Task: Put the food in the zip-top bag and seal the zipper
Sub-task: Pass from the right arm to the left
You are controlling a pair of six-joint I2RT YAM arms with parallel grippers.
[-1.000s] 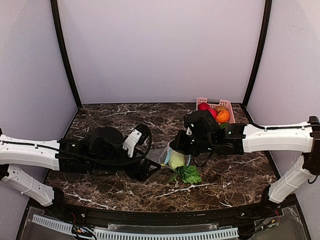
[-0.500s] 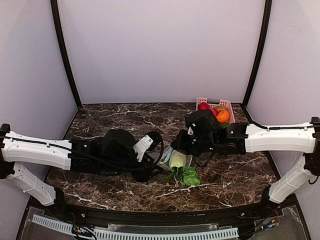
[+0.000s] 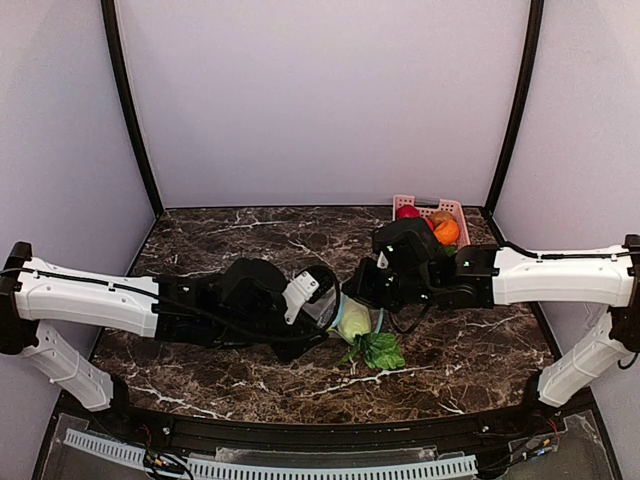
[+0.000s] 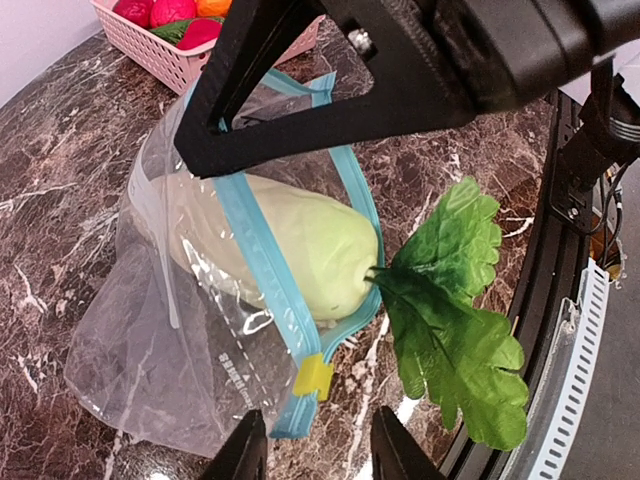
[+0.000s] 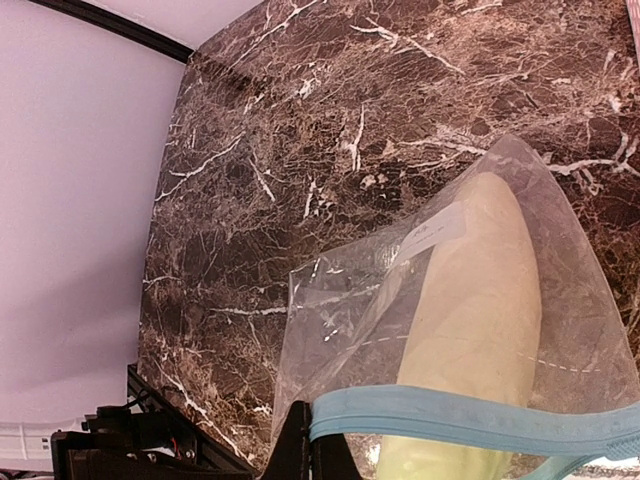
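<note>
Pale-green radish (image 4: 310, 250), teal zipper (image 4: 263, 270) (yellow slider (image 4: 312, 377)) — dark white-veined table (image 4: 60, 150).

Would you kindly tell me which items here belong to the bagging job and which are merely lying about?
Job: clear crinkly plastic zip-top bag; teal-blue zipper strip; pale whitish-green radish with its green leaves.
Lying about: pink plastic basket; round red toy fruits inside it.

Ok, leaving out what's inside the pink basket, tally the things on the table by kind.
Clear crinkly plastic zip-top bag: 1
Pale whitish-green elongated radish with leaves: 1
Pink slatted plastic basket: 1
Total: 3
</note>
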